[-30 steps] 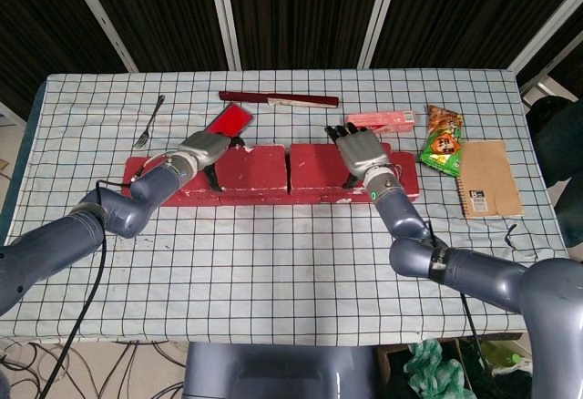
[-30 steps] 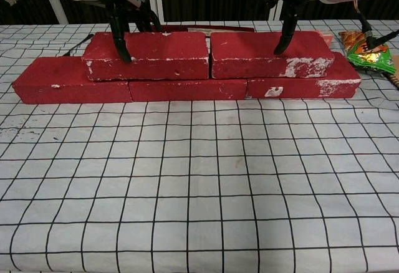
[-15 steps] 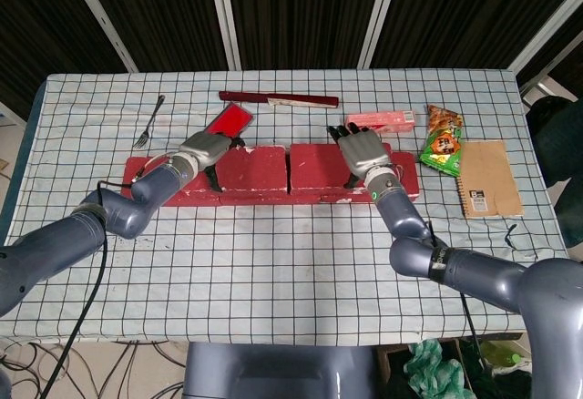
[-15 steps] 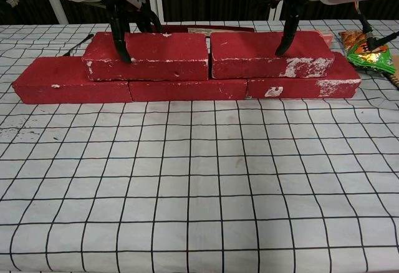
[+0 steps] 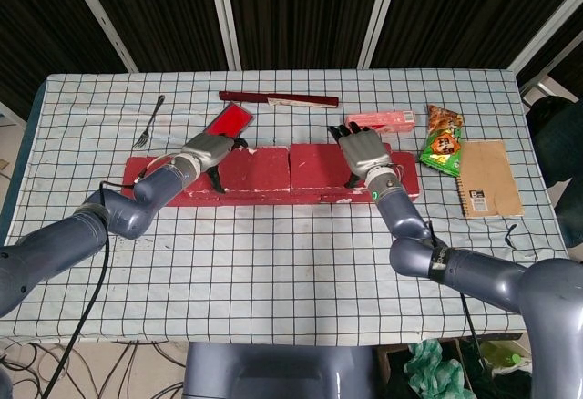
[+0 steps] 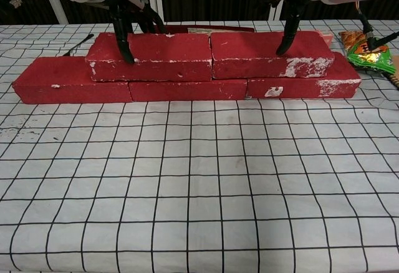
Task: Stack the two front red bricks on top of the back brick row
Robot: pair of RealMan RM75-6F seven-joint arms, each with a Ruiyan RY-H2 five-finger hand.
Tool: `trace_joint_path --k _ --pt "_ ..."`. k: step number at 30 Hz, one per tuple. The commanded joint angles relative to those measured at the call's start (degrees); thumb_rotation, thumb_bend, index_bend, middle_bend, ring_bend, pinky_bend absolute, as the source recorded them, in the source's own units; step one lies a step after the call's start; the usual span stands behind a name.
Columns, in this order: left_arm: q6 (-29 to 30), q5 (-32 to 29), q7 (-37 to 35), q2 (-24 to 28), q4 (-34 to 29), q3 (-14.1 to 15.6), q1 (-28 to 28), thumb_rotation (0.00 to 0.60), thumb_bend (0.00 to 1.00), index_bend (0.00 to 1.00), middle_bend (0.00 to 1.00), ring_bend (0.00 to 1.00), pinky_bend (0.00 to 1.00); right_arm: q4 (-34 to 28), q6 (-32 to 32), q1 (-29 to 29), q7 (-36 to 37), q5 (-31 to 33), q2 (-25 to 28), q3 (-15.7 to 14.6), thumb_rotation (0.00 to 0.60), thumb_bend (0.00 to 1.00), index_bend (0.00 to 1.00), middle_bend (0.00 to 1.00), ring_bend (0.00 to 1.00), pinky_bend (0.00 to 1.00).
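left hand (image 6: pixel 128 20) gripping left top brick (image 6: pixel 153 56); right hand (image 5: pixel 363 153) seemingly resting atop right top brick (image 6: pixel 271 53)

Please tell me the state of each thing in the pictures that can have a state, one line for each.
left upper brick: stacked on the bottom row, touching the other upper brick.
right upper brick: stacked on the bottom row.
bottom brick row: flat on the table, carrying both upper bricks.
left hand: grips the left upper brick.
right hand: rests on the right upper brick, thumb over its top face.
notebook: closed.
snack bag: lying flat.
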Motion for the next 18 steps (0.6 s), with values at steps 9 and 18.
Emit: trace_joint_path --k 9,18 --pt "-0.5 -0.6 -0.4 0.0 0.2 0.0 -0.2 0.6 0.0 0.11 0.11 0.03 0.18 0.2 0.0 -0.1 -0.2 0.1 -0.1 0.0 0.6 0.02 0.0 0.07 0.04 0.17" --pt "-1.0 -0.7 -0.7 0.0 0.3 0.2 -0.4 0.6 0.0 0.1 0.1 0.02 0.17 0.6 -0.1 -0.3 -0.3 0.3 -0.2 0.0 0.6 0.02 0.0 0.07 0.04 0.17"
